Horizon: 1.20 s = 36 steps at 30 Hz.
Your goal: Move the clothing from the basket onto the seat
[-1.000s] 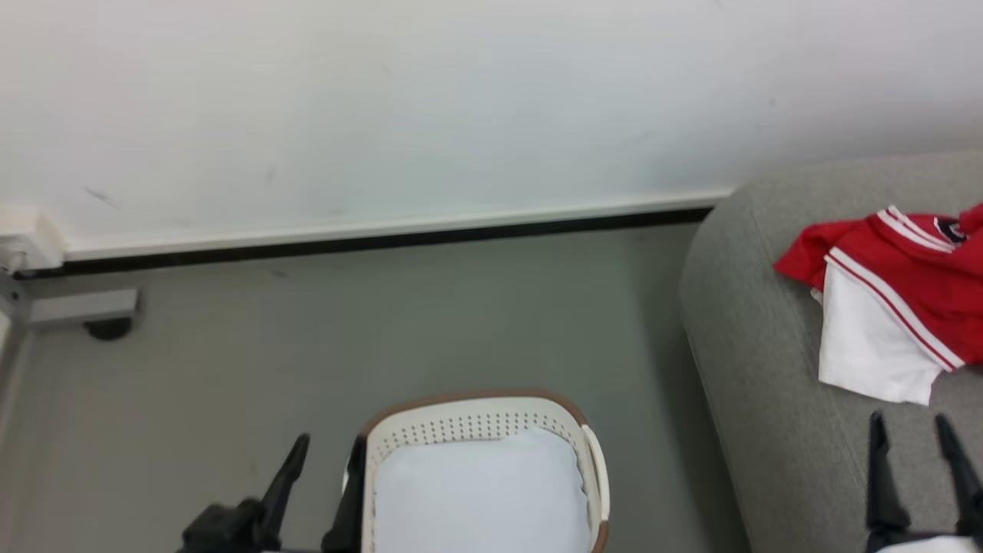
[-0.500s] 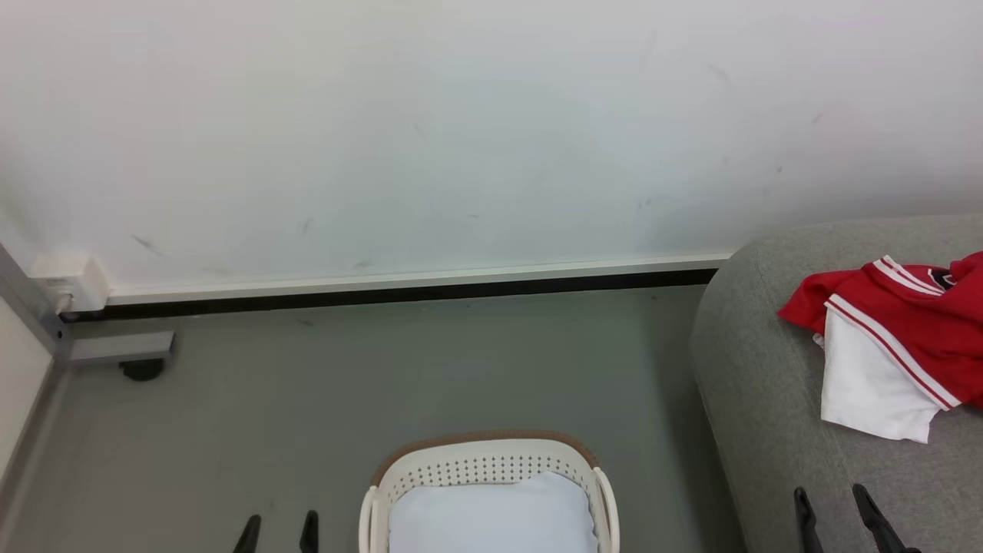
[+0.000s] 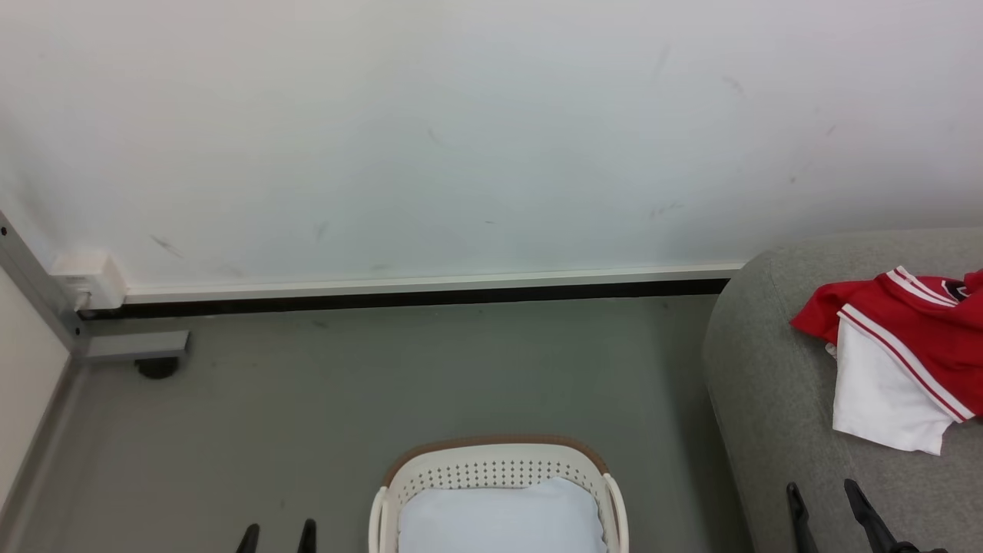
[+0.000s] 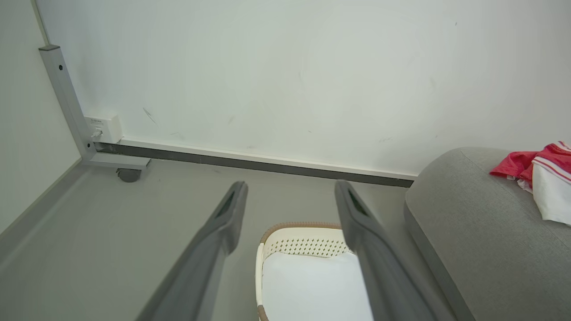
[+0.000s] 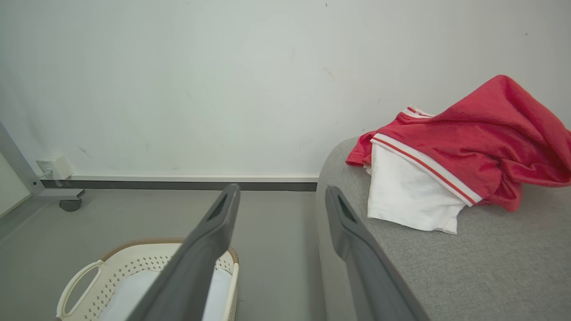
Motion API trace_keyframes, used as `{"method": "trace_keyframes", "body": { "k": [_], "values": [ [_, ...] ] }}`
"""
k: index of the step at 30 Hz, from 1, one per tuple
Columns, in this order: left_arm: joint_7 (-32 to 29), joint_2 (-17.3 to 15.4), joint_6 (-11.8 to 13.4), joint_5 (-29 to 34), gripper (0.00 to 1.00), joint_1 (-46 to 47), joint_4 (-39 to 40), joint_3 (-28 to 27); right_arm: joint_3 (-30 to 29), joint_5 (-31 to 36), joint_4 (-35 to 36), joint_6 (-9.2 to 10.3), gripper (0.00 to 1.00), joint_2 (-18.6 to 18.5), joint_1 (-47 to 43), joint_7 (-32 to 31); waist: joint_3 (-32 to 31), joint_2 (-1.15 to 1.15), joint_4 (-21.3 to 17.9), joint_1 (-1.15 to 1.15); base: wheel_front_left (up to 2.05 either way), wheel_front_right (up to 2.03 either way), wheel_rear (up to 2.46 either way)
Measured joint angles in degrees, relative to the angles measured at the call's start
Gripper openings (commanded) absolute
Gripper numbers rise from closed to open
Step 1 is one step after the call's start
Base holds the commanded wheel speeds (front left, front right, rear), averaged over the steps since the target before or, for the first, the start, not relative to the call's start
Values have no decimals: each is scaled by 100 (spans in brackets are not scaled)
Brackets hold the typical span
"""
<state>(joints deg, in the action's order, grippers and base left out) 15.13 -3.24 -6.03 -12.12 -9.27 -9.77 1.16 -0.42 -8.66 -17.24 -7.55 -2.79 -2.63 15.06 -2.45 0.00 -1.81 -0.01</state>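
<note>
The red and white clothing (image 3: 906, 361) (image 5: 450, 151) (image 4: 542, 176) lies heaped on the grey seat (image 3: 776, 407) (image 5: 482, 267) (image 4: 473, 223) at the right. On the floor at bottom centre stands the cream basket (image 3: 498, 470) (image 4: 303, 243) (image 5: 129, 263), which holds a pale bluish-white pad (image 3: 499, 518). My left gripper (image 3: 278, 538) (image 4: 289, 196) is open, left of the basket, with nothing between its fingers. My right gripper (image 3: 820, 503) (image 5: 281, 198) is open over the seat's front edge, short of the clothing and apart from it.
A white wall with a dark baseboard (image 3: 399, 296) runs behind. A grey metal post with a caster foot (image 3: 153, 365) and a white wall box (image 3: 88, 280) stand at the far left. Grey floor (image 3: 430, 376) lies between basket and wall.
The camera has tilted up, so the scene sits lower in the picture. Both grippers have drawn back toward the bottom edge, leaving just their fingertips showing. The clothing and basket have stayed in place.
</note>
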Motion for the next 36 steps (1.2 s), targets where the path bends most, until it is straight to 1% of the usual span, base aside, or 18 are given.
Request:
{"method": "trace_keyframes", "body": {
  "k": [6, 7, 11, 13, 26, 36],
  "values": [
    [0, 23, -51, 24, 100, 45, -66, -32, -2, -16, -9, 0, 100, -1, 47, 0, -5, 0, 94, 0, 0, 0, 0],
    [0, 26, -54, 44, 0, 49, -60, -33, 4, -20, -8, 0, 0, 0, 47, 0, -3, 0, 107, 0, 0, 0, 0],
    [-4, 64, -52, 42, 0, -19, -254, -11, 13, -23, -181, -1, 0, 51, -51, -35, -2, 0, 111, 0, 0, 0, 0],
    [-54, 76, -52, -47, 0, -28, -324, -18, 10, -142, -242, -1, 0, 75, -85, -81, 1, 0, 112, 0, 0, 0, 0],
    [-415, 77, -57, -1415, 0, 169, -346, -135, -87, -1536, -168, -1, 0, 73, 1, -436, 29, 0, 119, 0, 0, 0, 0],
    [-657, 76, -59, -2319, 0, 358, -349, -226, -159, -2477, -103, -1, 0, 69, 117, -671, 50, 0, 124, 1, 0, 0, 0]
  ]
}}
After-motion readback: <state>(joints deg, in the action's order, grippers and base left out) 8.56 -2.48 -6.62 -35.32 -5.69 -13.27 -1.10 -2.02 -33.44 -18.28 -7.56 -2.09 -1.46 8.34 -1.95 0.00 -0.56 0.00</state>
